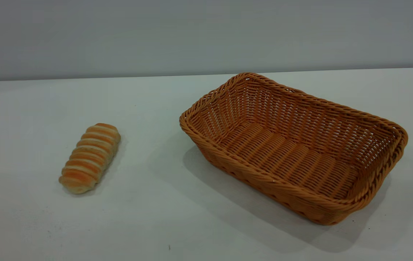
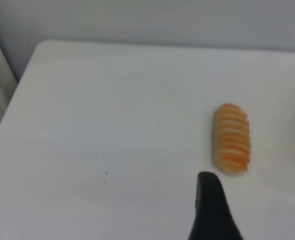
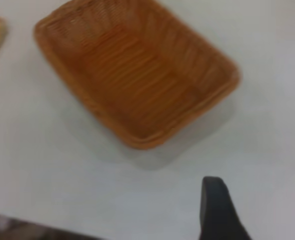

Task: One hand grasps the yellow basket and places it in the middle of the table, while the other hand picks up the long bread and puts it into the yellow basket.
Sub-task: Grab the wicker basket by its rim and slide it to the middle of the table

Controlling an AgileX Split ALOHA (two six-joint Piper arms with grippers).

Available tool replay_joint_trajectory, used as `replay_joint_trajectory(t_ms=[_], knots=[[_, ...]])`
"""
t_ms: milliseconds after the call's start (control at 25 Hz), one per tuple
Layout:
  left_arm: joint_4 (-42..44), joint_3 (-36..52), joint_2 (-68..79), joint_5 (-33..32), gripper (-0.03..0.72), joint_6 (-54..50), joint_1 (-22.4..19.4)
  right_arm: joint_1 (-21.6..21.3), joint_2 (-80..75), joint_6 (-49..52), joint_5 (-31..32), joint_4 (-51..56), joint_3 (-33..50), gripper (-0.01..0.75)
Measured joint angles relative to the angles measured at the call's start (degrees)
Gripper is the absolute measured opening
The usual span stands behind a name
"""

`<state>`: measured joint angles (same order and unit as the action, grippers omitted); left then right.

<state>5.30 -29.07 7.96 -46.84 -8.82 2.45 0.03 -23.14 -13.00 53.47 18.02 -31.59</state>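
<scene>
Wrist views show each claw's one finger (image 2: 213, 210) (image 3: 216, 210) touching nothing; opening unclear.

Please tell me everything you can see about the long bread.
The long bread is a small oblong roll, ridged crosswise in orange-brown and cream stripes. It lies flat on the white table, well apart from the empty yellow basket. Nothing touches it; a left gripper finger shows near one end.
</scene>
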Motion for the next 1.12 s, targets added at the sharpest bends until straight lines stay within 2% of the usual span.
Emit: replay_joint_trajectory(t_ms=[120, 320, 440, 600, 840, 1120], knots=[[0.00, -1.42, 5.96, 0.51, 0.509, -0.35, 0.00, 0.00, -10.62, -0.12, -4.05, 3.89, -1.54, 0.454], [0.00, -6.57, 14.41, -0.19, 0.509, -0.45, 0.00, 0.00, -26.02, -0.03, -16.29, 9.92, -1.75, 0.454], [0.00, -7.76, 16.05, 0.44, 0.509, -0.50, 0.00, 0.00, -35.40, -0.84, -23.66, 14.27, -1.78, 0.454], [0.04, -7.87, 15.86, 1.41, 0.509, -0.52, 0.00, 0.00, -49.40, -4.20, -30.36, 18.32, -2.09, 0.472], [0.04, -7.87, 15.79, 1.34, 0.509, -0.52, 0.00, 0.00, -65.89, -14.14, -37.26, 31.41, -2.38, 0.524], [0.04, -7.87, 15.79, 1.31, 0.509, -0.52, 0.00, 0.00, -78.94, -27.00, -37.52, 47.75, -6.98, 0.527]])
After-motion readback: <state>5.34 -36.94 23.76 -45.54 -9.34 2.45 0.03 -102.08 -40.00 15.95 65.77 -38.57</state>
